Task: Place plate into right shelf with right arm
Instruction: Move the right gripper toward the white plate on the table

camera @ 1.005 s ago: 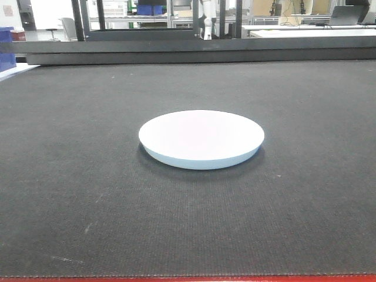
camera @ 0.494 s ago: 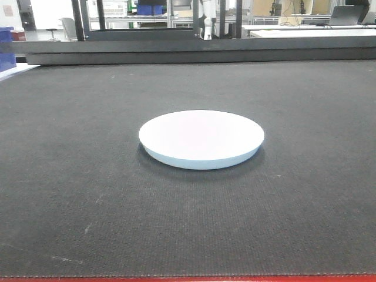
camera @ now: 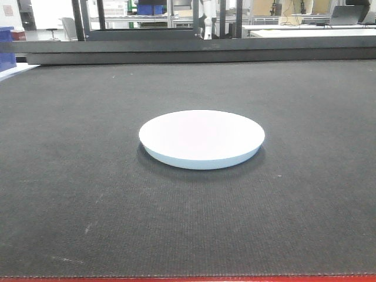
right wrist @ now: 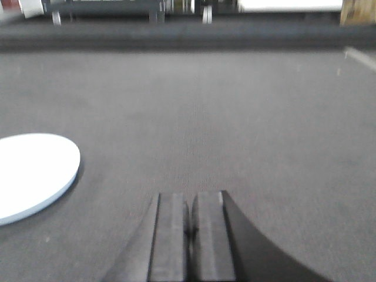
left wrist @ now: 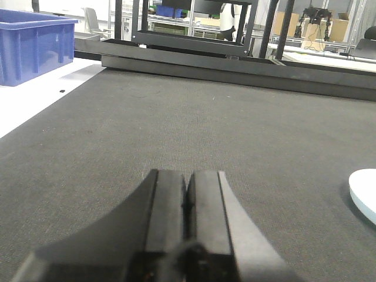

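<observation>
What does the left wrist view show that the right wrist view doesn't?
Left wrist only: a blue bin and a white surface at far left, and just a sliver of the plate at the right edge. Right wrist only: a large part of the plate's top, at lower left. Both: the dark mat and the view's own gripper, left gripper and right gripper, fingers shut on nothing.

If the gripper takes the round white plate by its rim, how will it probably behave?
The round white plate looks rigid, so it should keep its shape. Its smooth, low sloping rim may slip when pinched. Pushed, it would likely slide on the dark woven mat, not roll, since it lies flat.
</observation>
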